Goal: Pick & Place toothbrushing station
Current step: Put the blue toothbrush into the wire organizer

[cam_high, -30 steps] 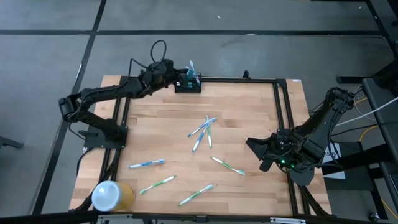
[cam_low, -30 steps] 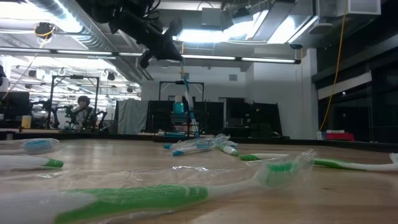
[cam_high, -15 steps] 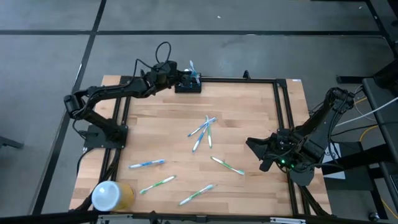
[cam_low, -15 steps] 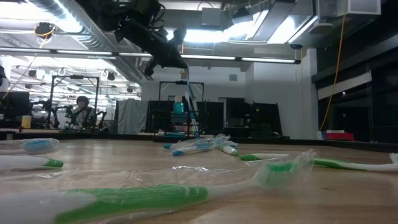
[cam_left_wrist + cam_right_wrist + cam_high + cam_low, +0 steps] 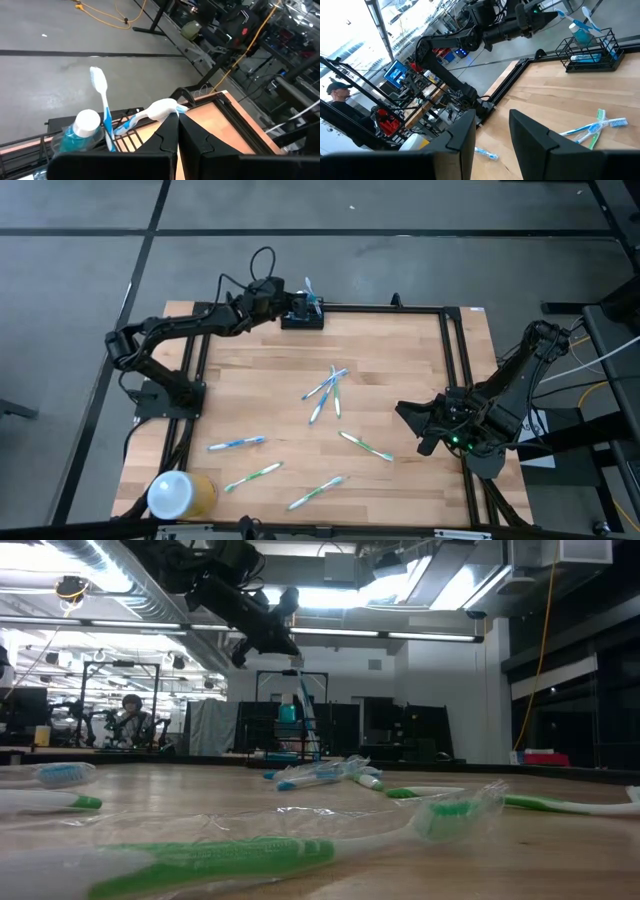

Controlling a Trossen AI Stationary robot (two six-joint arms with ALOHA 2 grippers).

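High: left gripper (image 5: 290,307) at table's far edge, over black toothbrushing station (image 5: 302,317); right gripper (image 5: 412,425) near right edge.
Low: station (image 5: 290,745) far back, small.
L wrist: fingers (image 5: 165,135) pinched shut on white-blue toothbrush (image 5: 150,112).
R wrist: fingers (image 5: 535,135) part open, holding nothing.

Wooden table (image 5: 400,380), black wire rack (image 5: 592,55)

Left gripper (image 5: 290,307) sits right at the black toothbrushing station (image 5: 302,316) on the table's (image 5: 400,370) far edge, right gripper (image 5: 410,423) waits near the right rail, toothbrushes (image 5: 326,388) scattered between.
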